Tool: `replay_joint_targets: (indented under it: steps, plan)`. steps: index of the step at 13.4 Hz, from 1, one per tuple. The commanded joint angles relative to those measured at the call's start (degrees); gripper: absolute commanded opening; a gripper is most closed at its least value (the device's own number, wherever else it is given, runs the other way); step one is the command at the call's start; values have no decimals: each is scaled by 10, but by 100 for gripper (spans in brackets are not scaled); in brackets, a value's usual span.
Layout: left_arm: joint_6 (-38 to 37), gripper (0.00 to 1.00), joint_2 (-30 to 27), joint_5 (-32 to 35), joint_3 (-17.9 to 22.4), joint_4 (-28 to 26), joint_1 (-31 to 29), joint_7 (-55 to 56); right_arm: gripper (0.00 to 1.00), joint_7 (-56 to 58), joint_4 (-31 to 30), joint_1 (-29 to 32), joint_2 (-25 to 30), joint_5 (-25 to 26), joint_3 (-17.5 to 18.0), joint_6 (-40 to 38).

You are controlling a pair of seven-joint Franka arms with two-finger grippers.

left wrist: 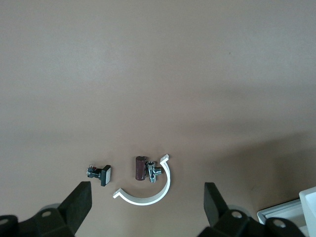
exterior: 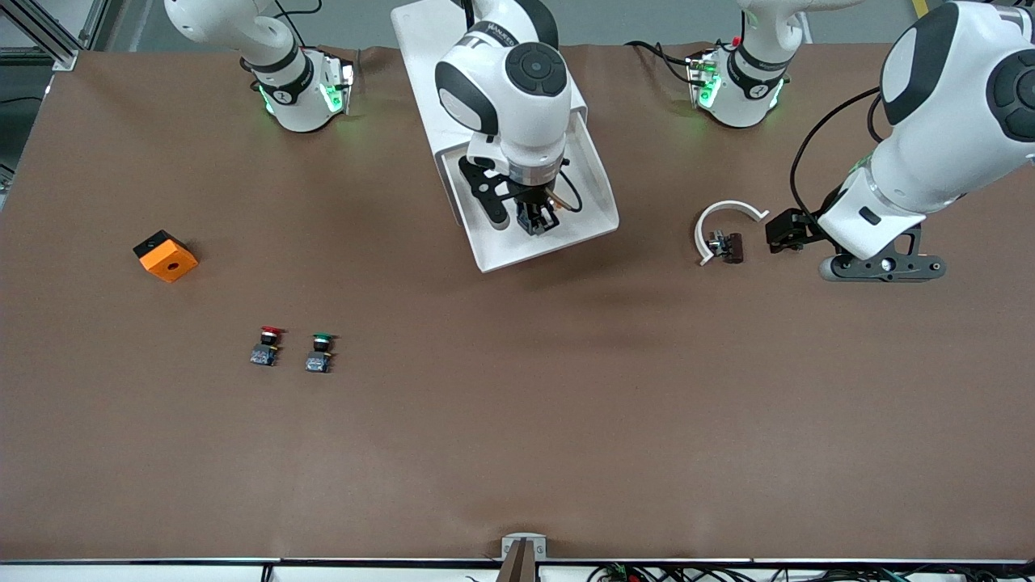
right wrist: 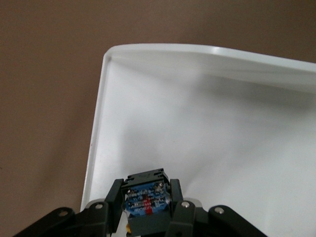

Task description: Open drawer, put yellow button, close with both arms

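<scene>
right hand point(exterior: 537, 218) – clamps yellow button point(right wrist: 146, 200) over drawer point(exterior: 598, 212) | left hand point(left wrist: 148, 210) – spread, over white clip point(left wrist: 148, 190)

Brown tabletop point(exterior: 517, 420): orange cube point(exterior: 166, 256) mid-left of frame, red button point(exterior: 267, 345) and green button point(exterior: 320, 353) lower-left, white cabinet point(exterior: 437, 81) top centre, white clip point(exterior: 722, 226) mid-right.

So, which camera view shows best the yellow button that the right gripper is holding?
The right wrist view: the yellow button fills the space between the right gripper's fingers, over the open drawer, though mostly its black and blue body shows. The front view has the right gripper hiding nearly all of it. The left wrist view does not show it.
</scene>
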State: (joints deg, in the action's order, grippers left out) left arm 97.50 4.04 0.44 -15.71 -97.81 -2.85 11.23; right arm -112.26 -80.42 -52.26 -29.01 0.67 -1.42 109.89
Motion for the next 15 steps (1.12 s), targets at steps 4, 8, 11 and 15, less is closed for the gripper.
replay_joint_targets:
  steps: [4,8,11,15]
  plan:
    - [0,100,-18,-6,-13,-16,-5,2,100,32,18,12,-7,-6,5,-1]
    - [1,100,-18,-6,-13,-15,-5,2,100,190,41,55,2,-43,5,-59]
    - [4,100,-18,-6,-13,-12,-8,2,100,440,120,150,5,-46,0,-183]
    - [26,100,-12,-5,-13,-12,-8,3,100,765,121,309,51,-37,-2,-237]
